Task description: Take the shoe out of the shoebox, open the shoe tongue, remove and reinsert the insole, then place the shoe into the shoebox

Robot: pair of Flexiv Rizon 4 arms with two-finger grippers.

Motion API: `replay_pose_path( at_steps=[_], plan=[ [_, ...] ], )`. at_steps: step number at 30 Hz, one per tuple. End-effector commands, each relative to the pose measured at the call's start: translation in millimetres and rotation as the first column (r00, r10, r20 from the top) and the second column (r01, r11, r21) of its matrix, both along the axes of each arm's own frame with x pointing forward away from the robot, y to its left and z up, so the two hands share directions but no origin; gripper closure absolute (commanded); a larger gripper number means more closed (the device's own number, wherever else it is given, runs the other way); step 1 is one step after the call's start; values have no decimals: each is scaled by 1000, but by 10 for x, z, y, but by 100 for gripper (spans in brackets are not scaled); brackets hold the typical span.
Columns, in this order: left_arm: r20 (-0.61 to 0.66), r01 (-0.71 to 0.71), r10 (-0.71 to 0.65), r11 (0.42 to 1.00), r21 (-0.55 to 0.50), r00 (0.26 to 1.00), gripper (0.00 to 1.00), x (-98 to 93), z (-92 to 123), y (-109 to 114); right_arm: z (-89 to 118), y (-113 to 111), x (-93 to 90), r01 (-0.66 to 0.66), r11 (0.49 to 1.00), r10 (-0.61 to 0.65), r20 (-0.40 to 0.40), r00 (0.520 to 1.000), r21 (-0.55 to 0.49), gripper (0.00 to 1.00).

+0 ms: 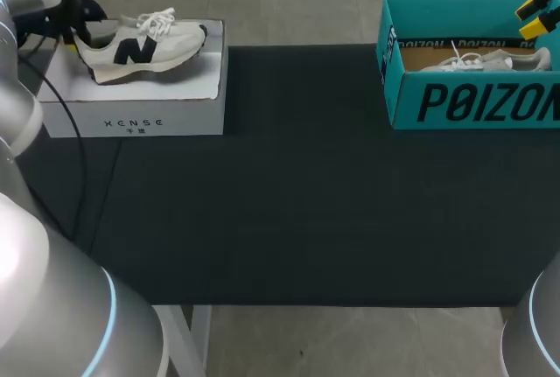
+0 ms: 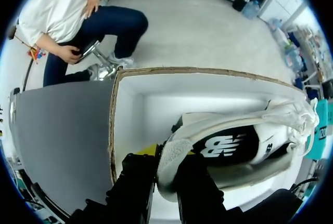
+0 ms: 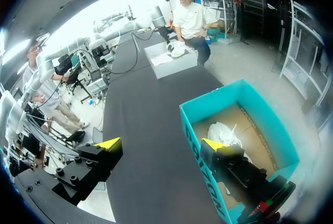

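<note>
In the upper left of the frame an open white shoebox (image 1: 131,110) stood on the dark table (image 1: 297,211); a white shoe (image 1: 144,45) with a dark side marking lay in it, toe toward the middle; the left claw (image 1: 73,40) pinched its heel from both sides; at the upper right a teal shoebox (image 1: 472,101) held a second pale shoe (image 1: 486,60); the right claw (image 1: 538,12) hung above it, fingers spread wide, touching nothing.
</note>
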State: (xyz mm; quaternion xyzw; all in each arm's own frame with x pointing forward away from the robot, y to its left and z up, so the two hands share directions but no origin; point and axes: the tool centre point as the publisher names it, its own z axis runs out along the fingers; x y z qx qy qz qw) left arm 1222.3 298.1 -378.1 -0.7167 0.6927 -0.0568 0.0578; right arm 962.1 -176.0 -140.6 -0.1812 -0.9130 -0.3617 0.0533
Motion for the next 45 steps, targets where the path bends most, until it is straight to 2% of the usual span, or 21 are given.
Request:
replay_pose_path(
  at_steps=[1,12,21,30,37,43,45],
  plan=[
    [-515,13,-25,1000,-26,857,100,54,146,54,0,0,1,0,1000,0,0,1000,-1,0],
    [-576,26,-25,1000,-7,817,100,-33,548,107,0,0,1,0,1000,0,0,1000,-1,0],
    [-585,-11,20,1000,19,811,100,-188,1127,79,0,0,1,0,1000,0,0,1000,-1,0],
    [-541,0,40,997,73,840,100,-474,1596,-64,0,0,1,0,1000,0,0,1000,-1,0],
    [-472,-20,59,996,86,880,100,-722,1786,-282,0,0,1,0,1000,0,0,1000,-1,0],
    [-400,77,-50,996,51,915,100,-941,1822,-523,0,0,1,0,1000,0,0,1000,-1,0],
    [-394,116,-78,991,74,916,100,-1003,1824,-602,0,0,1,0,1000,0,0,1000,-1,0]
  ],
)
